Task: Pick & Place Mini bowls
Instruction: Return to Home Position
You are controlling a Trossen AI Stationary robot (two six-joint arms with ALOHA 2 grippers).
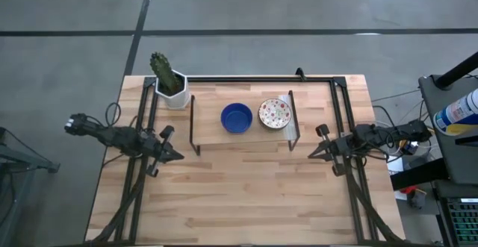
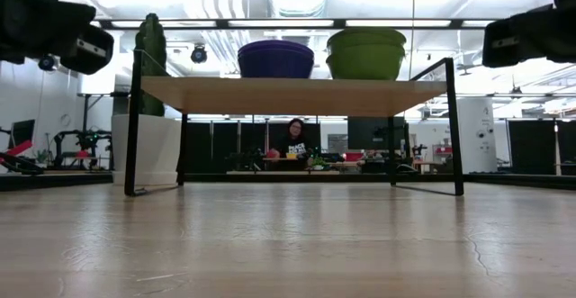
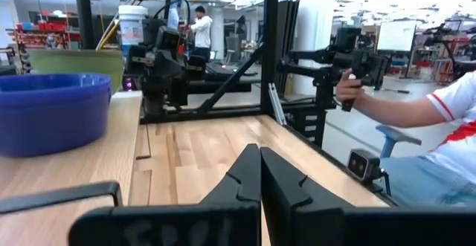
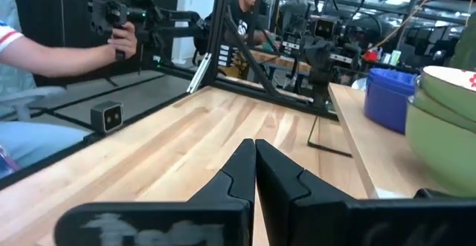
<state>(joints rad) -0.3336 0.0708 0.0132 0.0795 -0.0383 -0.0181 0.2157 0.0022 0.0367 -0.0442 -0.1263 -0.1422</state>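
Observation:
A deep blue mini bowl (image 1: 236, 118) and a white speckled floral mini bowl (image 1: 275, 113) sit side by side on a small raised wooden shelf (image 1: 243, 133) at the table's far middle. In the low view the blue bowl (image 2: 275, 59) and the other bowl's green outside (image 2: 365, 54) rest on the shelf top. My left gripper (image 1: 179, 156) is shut and empty, left of the shelf. My right gripper (image 1: 311, 154) is shut and empty, right of the shelf. The blue bowl also shows in the left wrist view (image 3: 52, 112) and in the right wrist view (image 4: 387, 97).
A cactus in a white hexagonal pot (image 1: 170, 83) stands at the far left corner beside the shelf. The shelf's black metal legs (image 2: 133, 127) stand on the table. A person's hand (image 3: 349, 90) holds a handle device beyond the table. Bare wood (image 1: 246, 195) lies nearer.

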